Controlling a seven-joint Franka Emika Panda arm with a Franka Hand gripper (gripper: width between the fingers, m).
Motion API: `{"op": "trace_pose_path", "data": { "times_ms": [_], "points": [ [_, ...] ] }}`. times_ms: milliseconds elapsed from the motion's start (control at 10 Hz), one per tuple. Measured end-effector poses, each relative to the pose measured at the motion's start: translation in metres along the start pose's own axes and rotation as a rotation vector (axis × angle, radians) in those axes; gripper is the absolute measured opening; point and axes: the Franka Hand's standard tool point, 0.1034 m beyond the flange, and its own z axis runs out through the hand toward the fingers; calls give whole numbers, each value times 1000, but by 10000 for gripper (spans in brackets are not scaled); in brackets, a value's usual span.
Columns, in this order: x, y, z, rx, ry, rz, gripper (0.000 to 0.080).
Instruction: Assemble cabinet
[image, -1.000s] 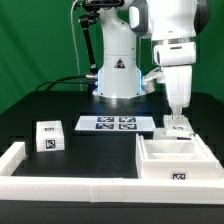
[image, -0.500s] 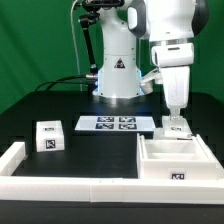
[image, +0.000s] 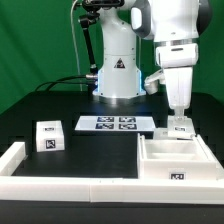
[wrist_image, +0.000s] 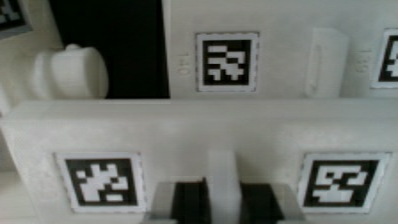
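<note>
The cabinet body (image: 150, 170), a large white open box with a tag on its front wall, lies at the exterior view's right. My gripper (image: 178, 118) stands upright over its far edge, shut on a white tagged panel (image: 178, 129) that rests against the body there. In the wrist view the dark fingers (wrist_image: 187, 200) clamp a white ridge of that panel (wrist_image: 178, 140), which bears two tags; the gripper (wrist_image: 224, 203) is closed on it. Beyond it stands a tagged white wall (wrist_image: 226, 60) and a rounded white knob (wrist_image: 71, 72).
A small white tagged block (image: 47, 137) stands at the exterior view's left. The marker board (image: 118, 124) lies flat behind the middle. A long low white border rail (image: 70, 186) runs along the front and left. The arm's base (image: 115, 70) stands at the back.
The gripper with the panel has shifted very slightly toward the exterior view's right. Nothing else has moved.
</note>
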Motion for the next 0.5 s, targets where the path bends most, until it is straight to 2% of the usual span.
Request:
{"op": "trace_pose_path", "data": {
  "times_ms": [200, 500],
  "points": [
    [6, -3, 1, 2, 2, 2, 68],
    [0, 5, -1, -1, -1, 15, 68]
  ]
}}
